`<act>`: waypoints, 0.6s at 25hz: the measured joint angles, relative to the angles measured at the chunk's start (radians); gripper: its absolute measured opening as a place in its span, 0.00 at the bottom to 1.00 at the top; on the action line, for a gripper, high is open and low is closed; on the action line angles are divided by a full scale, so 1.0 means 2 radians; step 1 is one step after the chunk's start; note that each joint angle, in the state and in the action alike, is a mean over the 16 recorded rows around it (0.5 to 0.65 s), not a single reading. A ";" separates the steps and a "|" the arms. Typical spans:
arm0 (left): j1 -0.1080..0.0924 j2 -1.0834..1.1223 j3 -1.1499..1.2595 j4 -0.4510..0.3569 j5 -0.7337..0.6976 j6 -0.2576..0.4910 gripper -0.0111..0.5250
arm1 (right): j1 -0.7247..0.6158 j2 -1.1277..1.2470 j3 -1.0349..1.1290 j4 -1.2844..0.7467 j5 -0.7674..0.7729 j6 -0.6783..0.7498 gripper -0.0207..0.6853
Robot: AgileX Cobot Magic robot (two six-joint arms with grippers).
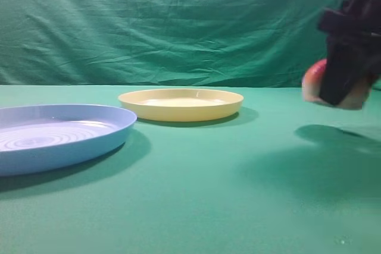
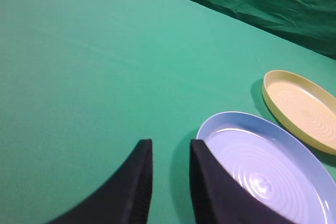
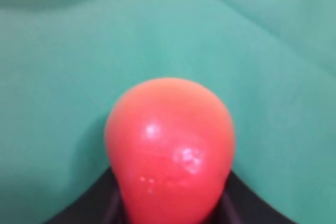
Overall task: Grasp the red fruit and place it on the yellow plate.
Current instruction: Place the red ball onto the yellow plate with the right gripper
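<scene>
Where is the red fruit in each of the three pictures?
Exterior high: the red fruit is at the far right, lifted above the cloth, held in the right gripper.
Left wrist: not in this picture; only the yellow plate and blue plate show.
Right wrist: it fills the lower middle, between the gripper's dark fingers.
Shared landmark: the green cloth appears in all three.

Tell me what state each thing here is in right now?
Red fruit: held above the cloth by the right end effector.
Yellow plate: empty, flat on the cloth.
Blue plate: empty.
Left end effector: slightly open, holding nothing.
</scene>
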 joint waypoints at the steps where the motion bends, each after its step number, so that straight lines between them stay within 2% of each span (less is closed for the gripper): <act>1: 0.000 0.000 0.000 0.000 0.000 0.000 0.31 | 0.007 0.007 -0.014 0.001 -0.004 0.000 0.31; 10: 0.000 0.000 0.000 0.000 0.000 0.000 0.31 | 0.059 0.100 -0.103 0.005 -0.042 0.000 0.32; 15: 0.000 0.000 0.000 0.000 0.000 0.000 0.31 | 0.068 0.145 -0.129 0.006 -0.044 0.000 0.46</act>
